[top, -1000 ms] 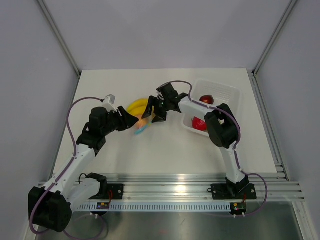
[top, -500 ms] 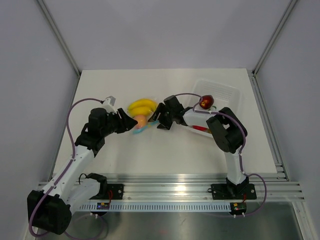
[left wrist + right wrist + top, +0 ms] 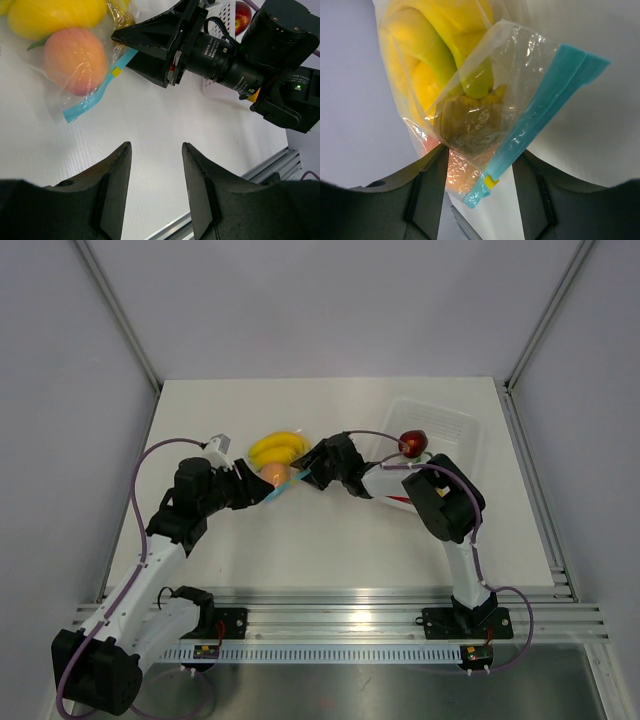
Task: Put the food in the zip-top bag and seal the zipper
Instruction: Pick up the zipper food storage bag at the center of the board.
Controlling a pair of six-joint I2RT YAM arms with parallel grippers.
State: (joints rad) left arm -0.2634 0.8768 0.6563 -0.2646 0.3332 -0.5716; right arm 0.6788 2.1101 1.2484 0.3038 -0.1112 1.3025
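Observation:
The clear zip-top bag (image 3: 510, 65) lies at mid-table with the food inside: a yellow banana bunch (image 3: 276, 447) and an orange-pink peach (image 3: 75, 60). Its light-blue zipper (image 3: 547, 95) carries a small yellow slider (image 3: 491, 181). My right gripper (image 3: 480, 160) is open, its jaws either side of the bag's zipper end, with the strip and slider between them. In the top view the right gripper (image 3: 302, 477) is at the bag's right side. My left gripper (image 3: 156, 146) is open and empty, just below and left of the bag (image 3: 278, 480), apart from it.
A white tray (image 3: 455, 425) stands at the right, with a red apple (image 3: 413, 443) and another red item (image 3: 400, 498) in it. The right gripper sits close in front of the left gripper. A metal rail (image 3: 350, 625) runs along the near edge.
The right gripper has come down and left onto the bag's zipper end and its jaws have narrowed. The bag with the fruit shifted slightly left. The left gripper drew back a little.

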